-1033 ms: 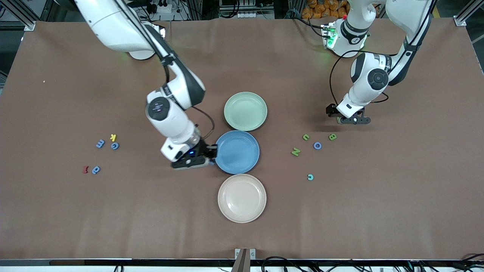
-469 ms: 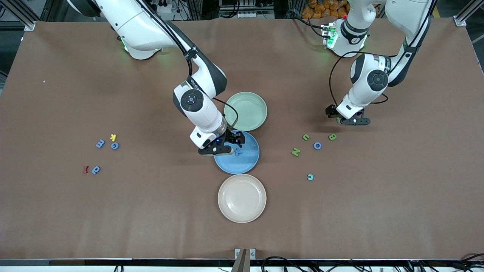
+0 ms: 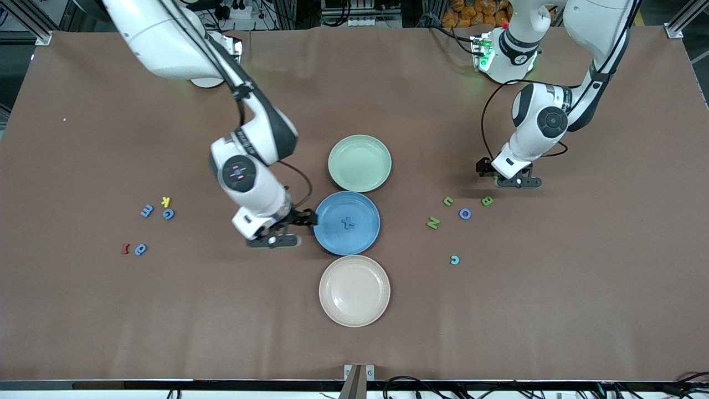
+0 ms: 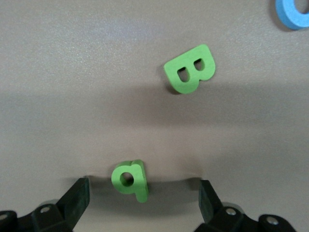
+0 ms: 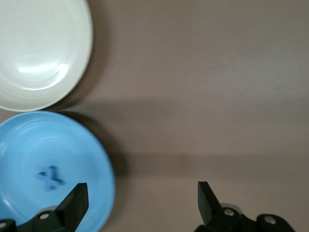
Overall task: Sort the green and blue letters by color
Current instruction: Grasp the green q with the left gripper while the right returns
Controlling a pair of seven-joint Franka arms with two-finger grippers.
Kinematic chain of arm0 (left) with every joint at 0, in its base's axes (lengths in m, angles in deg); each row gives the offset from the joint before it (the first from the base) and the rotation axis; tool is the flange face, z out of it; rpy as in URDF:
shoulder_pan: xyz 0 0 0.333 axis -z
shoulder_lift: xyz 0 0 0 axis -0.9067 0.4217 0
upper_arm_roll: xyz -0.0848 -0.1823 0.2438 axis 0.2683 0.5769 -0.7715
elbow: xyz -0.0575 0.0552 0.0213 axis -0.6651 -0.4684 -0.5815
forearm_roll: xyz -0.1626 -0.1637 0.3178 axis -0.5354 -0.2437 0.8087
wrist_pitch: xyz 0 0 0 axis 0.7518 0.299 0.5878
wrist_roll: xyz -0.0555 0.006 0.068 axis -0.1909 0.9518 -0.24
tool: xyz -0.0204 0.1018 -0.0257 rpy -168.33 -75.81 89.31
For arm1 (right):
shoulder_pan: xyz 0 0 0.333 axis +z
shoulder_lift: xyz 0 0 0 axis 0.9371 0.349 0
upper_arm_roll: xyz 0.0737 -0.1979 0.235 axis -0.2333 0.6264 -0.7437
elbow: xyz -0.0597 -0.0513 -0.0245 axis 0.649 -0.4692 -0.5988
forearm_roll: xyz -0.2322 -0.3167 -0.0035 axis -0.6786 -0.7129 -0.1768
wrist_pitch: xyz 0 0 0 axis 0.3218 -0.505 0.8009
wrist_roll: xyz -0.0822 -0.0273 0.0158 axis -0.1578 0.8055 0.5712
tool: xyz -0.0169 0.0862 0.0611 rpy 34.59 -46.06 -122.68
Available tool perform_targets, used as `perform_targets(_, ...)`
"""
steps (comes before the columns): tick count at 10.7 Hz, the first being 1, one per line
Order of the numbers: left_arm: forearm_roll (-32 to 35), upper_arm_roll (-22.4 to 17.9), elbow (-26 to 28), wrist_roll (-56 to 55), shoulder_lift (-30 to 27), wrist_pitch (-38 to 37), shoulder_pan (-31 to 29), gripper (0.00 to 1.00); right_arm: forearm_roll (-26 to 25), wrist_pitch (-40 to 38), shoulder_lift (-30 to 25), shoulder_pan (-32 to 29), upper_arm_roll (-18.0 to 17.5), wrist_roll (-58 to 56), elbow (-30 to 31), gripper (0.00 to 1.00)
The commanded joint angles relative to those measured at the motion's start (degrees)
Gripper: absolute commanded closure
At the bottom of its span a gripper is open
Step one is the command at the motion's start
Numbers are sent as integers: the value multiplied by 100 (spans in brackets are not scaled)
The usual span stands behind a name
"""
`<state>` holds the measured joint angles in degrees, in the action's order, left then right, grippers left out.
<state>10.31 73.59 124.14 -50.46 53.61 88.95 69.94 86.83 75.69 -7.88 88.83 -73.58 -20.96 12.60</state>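
Note:
A blue letter X [image 3: 347, 223] lies in the blue plate [image 3: 363, 239]; it also shows in the right wrist view [image 5: 50, 177]. My right gripper [image 3: 279, 238] [image 5: 141, 200] is open and empty over the table beside that plate's rim. My left gripper [image 3: 515, 180] [image 4: 144, 197] is open, low over a small green letter [image 4: 128, 178] that lies between its fingers, untouched. A green B [image 3: 487, 200] [image 4: 189, 69], a blue O [image 3: 465, 213] [image 4: 294, 12], two more green letters [image 3: 448, 201] [image 3: 433, 223] and a teal C [image 3: 455, 259] lie near it.
A green plate [image 3: 334, 166] and a beige plate [image 3: 327, 302] flank the blue one. Toward the right arm's end lie blue letters [image 3: 147, 210] [image 3: 168, 214] [image 3: 140, 249], a yellow Y [image 3: 165, 201] and a dark red I [image 3: 125, 249].
My right gripper went over the blue plate, left the blue X in it, and has drawn back beside the rim. The left gripper has barely moved.

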Motion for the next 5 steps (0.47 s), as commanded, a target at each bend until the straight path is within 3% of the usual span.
perform_targets(1,-70,13,-61,7,102,105,4,41,-70,-415,-408,-754,-66,-915,238,0)
perform_targets(2,-70,13,-61,7,102,97,4,93,-88,-424,-540,-966,-5,-1048,370,0)
perform_targets(3,-70,13,-61,7,102,105,13,100,-140,-433,-603,-1220,82,-1093,432,0)
perform_targets(5,-70,13,-61,7,102,97,13,100,-264,-433,-831,-1686,118,-1522,564,0)
